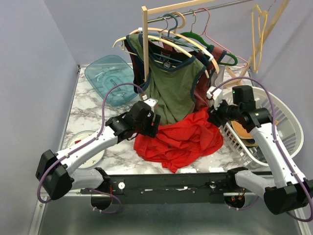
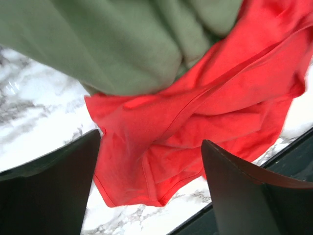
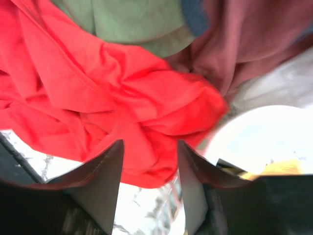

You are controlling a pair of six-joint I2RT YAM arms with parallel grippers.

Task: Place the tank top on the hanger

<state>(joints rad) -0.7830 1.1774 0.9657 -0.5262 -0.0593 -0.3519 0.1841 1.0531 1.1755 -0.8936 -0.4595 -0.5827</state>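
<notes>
The left jaws stand wide apart with nothing between them. Their dark fingers (image 2: 49, 186) frame the left part of the tank top (image 2: 195, 122), which lies below them untouched. The right jaws are also apart, though narrower, and grip nothing; red cloth shows beyond their gap, at the top's far right corner.

The tank top lies crumpled in a heap on the marble bench (image 1: 93, 107), near the middle and towards the near edge. Its far side is tucked under the hem of an olive-green top (image 1: 171, 88) hanging from the rail, with a maroon garment (image 1: 203, 93) just to the right. A white basket (image 1: 288, 127) sits to the right of the heap. The hanger (image 1: 255, 29), thin and yellow, hangs well apart at the far right, clear of both arms.

By the look of it, the work is at its start: the top is neither lifted nor spread, and the hanger is not fetched. The next move calls for the right arm to reach up for the yellow hanger, leaving the top where it lies.
</notes>
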